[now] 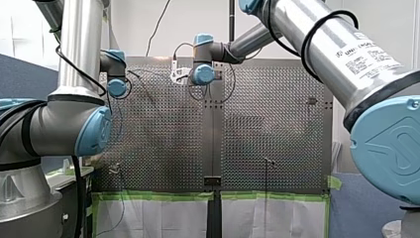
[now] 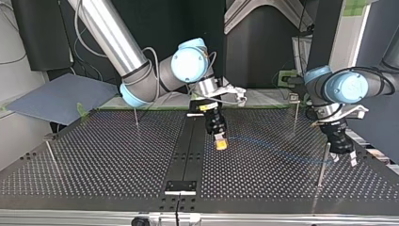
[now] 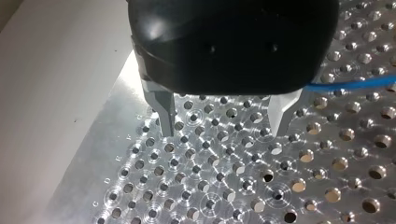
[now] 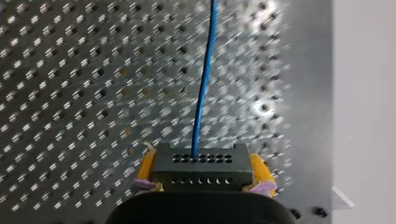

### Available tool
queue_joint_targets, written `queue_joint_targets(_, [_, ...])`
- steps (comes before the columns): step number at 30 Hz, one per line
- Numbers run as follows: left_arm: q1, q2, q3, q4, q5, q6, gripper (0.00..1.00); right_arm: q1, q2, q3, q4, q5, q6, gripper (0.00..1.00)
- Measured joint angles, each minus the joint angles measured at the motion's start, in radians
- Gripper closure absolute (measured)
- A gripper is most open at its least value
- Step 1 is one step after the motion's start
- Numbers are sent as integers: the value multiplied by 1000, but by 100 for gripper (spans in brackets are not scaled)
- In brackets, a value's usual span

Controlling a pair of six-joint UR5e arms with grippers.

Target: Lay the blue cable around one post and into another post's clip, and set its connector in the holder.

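Routing step, I judge. Your right gripper (image 4: 202, 173) is pinching black rectangular connector (image 4: 201, 161) above middle of perforated metal table (image 2: 94, 160). Thin blue cable (image 4: 203, 84) is trailing toward thin metal post (image 2: 323, 165) beside your spread, empty left gripper (image 3: 224, 130). Next is calling for looping cable around post.

Robotics lab, test cell. Silver perforated metal table (image 2: 94, 155); thin upright metal posts (image 2: 322, 165) standing on it. Silver tubular industrial arms with light-blue joint caps: my left arm (image 1: 74, 49), my right arm (image 1: 292, 25). Green tape strip (image 1: 158, 196) along table edge. Plain white wall (image 1: 138, 25).
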Motion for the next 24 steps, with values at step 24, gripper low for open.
queue_joint_targets(24, [-13,0,-12,11,12,-10,0,-9,-3,192,-174,91,17,100])
